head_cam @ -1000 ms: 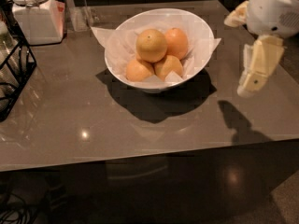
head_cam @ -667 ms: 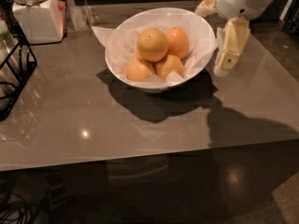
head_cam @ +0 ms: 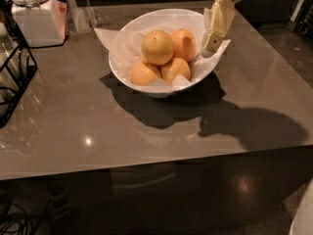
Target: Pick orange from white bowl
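Table: white bowl holds orange; claw over rim.

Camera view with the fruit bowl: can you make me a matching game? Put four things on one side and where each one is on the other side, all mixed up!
Things:
1. orange
2. white bowl
3. lidded jar
4. pincer

Places:
A. back left corner of the table
B. hanging over the bowl's right rim
C. sitting highest in the bowl
D. middle back of the table, lined with crinkled paper

Right pairs: 1-C, 2-D, 3-A, 4-B
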Available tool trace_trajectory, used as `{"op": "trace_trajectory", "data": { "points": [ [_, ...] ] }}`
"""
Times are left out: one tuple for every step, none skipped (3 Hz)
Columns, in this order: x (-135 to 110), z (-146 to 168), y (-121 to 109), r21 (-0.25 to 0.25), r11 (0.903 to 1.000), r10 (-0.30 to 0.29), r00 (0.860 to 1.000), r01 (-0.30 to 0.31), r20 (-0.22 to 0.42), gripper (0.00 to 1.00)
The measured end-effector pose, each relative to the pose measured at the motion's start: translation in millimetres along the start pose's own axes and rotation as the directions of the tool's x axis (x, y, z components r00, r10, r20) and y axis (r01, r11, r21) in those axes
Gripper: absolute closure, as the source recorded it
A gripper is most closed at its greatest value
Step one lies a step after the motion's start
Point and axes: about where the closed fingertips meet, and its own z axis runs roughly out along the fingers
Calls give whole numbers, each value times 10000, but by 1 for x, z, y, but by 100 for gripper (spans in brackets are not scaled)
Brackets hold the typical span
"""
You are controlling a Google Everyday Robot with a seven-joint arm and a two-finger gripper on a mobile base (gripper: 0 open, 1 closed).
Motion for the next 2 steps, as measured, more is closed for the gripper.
{"op": "trace_trajectory", "data": {
  "points": [
    [-1,15,-6,-37,10000,63,9996,-62,265,0],
    [-13,62,-19,-948,9953,-134,9982,189,582,0]
  ]
}}
